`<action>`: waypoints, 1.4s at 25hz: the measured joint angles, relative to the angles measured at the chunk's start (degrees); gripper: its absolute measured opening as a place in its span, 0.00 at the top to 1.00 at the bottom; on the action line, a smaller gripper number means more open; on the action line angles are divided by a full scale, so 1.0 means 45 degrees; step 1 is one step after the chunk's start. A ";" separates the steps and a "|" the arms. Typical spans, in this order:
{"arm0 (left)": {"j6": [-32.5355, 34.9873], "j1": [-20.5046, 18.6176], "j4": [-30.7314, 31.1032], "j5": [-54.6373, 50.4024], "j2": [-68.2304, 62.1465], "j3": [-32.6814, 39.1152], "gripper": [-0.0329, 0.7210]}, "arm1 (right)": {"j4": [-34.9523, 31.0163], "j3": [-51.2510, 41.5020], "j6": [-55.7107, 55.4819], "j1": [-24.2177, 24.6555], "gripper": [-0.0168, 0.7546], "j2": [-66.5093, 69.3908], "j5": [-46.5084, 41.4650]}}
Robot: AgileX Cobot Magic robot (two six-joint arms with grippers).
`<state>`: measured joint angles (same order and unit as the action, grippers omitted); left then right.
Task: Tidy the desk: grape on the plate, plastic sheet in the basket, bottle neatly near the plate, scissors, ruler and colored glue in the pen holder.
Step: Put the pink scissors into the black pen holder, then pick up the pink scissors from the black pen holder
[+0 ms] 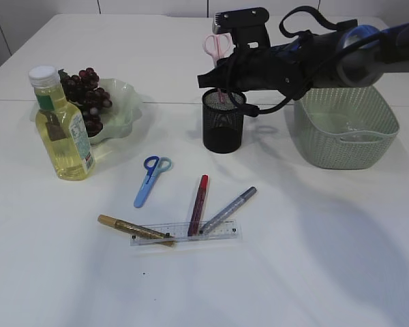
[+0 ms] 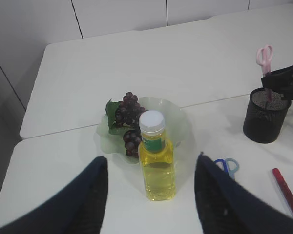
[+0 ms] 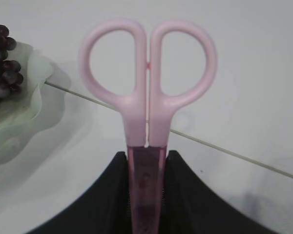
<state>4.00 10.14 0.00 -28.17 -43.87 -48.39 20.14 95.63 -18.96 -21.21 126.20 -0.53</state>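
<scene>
My right gripper (image 1: 221,80) (image 3: 146,158) is opening around the sheathed blades of pink scissors (image 1: 218,46) (image 3: 147,87), standing upright with the tip down inside the black mesh pen holder (image 1: 223,121). My left gripper (image 2: 151,161) is open and empty, hovering in front of the yellow bottle (image 2: 156,161) (image 1: 61,126). The bottle stands against the pale green plate (image 1: 126,102) that holds the grapes (image 1: 87,95) (image 2: 128,117). Blue scissors (image 1: 150,178), a red glue pen (image 1: 199,203), a silver one (image 1: 228,210), a gold one (image 1: 133,229) and a clear ruler (image 1: 187,234) lie on the table.
A green woven basket (image 1: 344,146) stands at the right behind my right arm, with something clear lying inside it. The pen holder also shows in the left wrist view (image 2: 266,117). A seam between the two table tops runs behind the plate.
</scene>
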 joint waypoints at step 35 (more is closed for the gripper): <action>0.0000 0.0000 0.0000 0.0000 0.0000 0.0000 0.41 | -0.1879 0.0550 -0.0425 0.0000 0.67 -0.3079 -0.9550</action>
<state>4.00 10.14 0.00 -28.17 -43.87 -48.39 11.68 98.10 -20.87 -21.21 112.35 -43.51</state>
